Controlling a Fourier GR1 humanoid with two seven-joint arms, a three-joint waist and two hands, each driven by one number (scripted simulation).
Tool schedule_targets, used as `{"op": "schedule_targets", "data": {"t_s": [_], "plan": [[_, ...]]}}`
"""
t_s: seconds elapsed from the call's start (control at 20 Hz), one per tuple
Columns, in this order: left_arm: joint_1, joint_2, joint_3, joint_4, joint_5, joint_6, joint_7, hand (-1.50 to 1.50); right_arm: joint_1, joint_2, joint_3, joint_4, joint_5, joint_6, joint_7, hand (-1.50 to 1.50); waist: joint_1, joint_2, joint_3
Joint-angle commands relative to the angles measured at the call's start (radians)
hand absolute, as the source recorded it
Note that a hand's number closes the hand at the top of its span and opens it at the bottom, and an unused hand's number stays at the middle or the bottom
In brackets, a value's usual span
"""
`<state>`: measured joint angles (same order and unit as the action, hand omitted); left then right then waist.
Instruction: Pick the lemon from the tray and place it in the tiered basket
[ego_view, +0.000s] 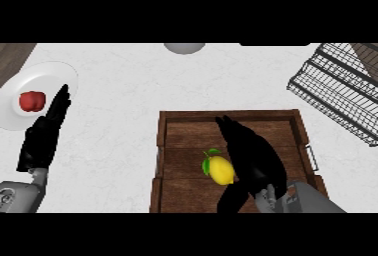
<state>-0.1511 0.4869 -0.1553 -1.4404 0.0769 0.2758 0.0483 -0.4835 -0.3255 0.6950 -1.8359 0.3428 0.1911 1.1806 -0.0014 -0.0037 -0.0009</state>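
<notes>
A yellow lemon (221, 170) with a green leaf lies on the brown wooden tray (184, 131), near the tray's middle. My right hand (251, 155) hovers over the tray just right of the lemon, fingers straight and pointing away, thumb low beside the fruit; it is open and nothing is curled round the lemon. The black wire tiered basket (341, 90) stands at the far right of the counter. At the left edge my left hand (46, 132) rests open, fingers up.
A white plate (29, 80) at the far left carries a red pepper (32, 101). A grey round object (184, 47) sits at the counter's back edge. Bare white counter lies between the tray and the basket.
</notes>
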Motion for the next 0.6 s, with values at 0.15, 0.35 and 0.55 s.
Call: {"op": "schedule_targets", "data": {"t_s": [0.15,0.35,0.55], "plan": [[-0.016,-0.026,0.014,0.049,-0.023,-0.02,-0.017,0.0,0.012,0.052,0.025,0.038,0.059,0.068,0.156,-1.5,0.0,0.003,0.0],[-0.031,-0.023,0.037,0.052,-0.011,-0.043,-0.018,0.0,0.001,0.11,0.04,0.051,0.067,0.08,0.207,-1.5,-0.001,0.002,0.0],[0.002,-0.042,0.033,0.034,-0.042,-0.025,-0.043,0.0,0.034,0.103,0.004,0.101,0.083,0.065,0.146,-1.5,0.003,0.002,0.0]]}}
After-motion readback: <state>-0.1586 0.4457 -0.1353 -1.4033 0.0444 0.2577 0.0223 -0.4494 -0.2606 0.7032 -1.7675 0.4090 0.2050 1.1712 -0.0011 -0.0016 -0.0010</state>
